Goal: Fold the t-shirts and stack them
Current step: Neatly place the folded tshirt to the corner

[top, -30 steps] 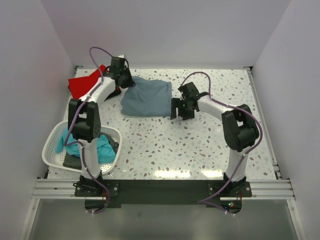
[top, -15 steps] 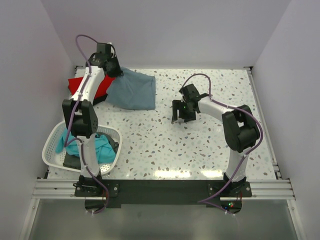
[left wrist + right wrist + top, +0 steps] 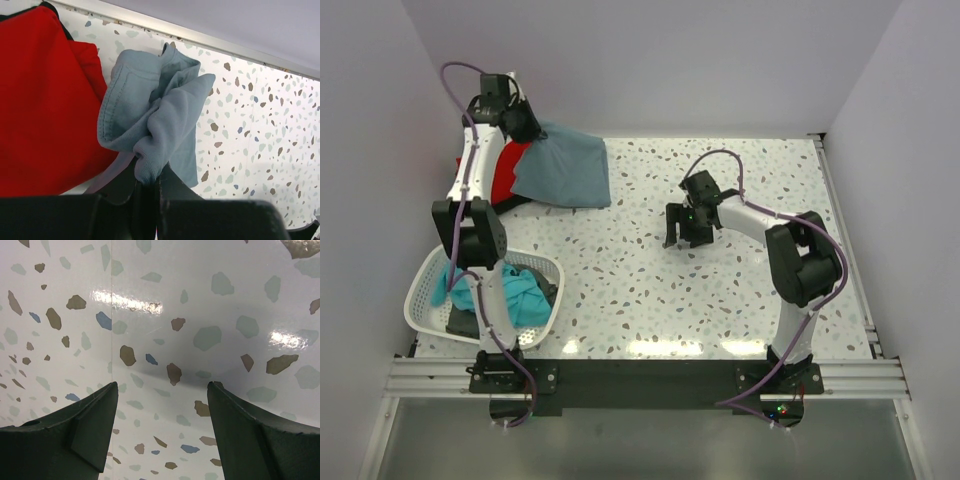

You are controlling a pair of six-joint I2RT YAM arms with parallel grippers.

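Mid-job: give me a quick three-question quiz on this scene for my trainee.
1. True or false: the left gripper is shut on the grey-blue t-shirt.
2. Fill in: the right gripper hangs ___ over the table.
3. Where is the teal t-shirt? A. in the white basket; B. flat on the table; C. in the right gripper.
Key: 1 true; 2 open; 3 A.

Free tabletop (image 3: pixel 620 300) at 12 to 2 and 6 o'clock
The grey-blue t-shirt (image 3: pixel 565 175) and red t-shirt (image 3: pixel 505 172) block 10 to 11 o'clock, the basket (image 3: pixel 415 285) fills 8 o'clock, and the right arm (image 3: pixel 760 215) bends in from 4 o'clock to centre.
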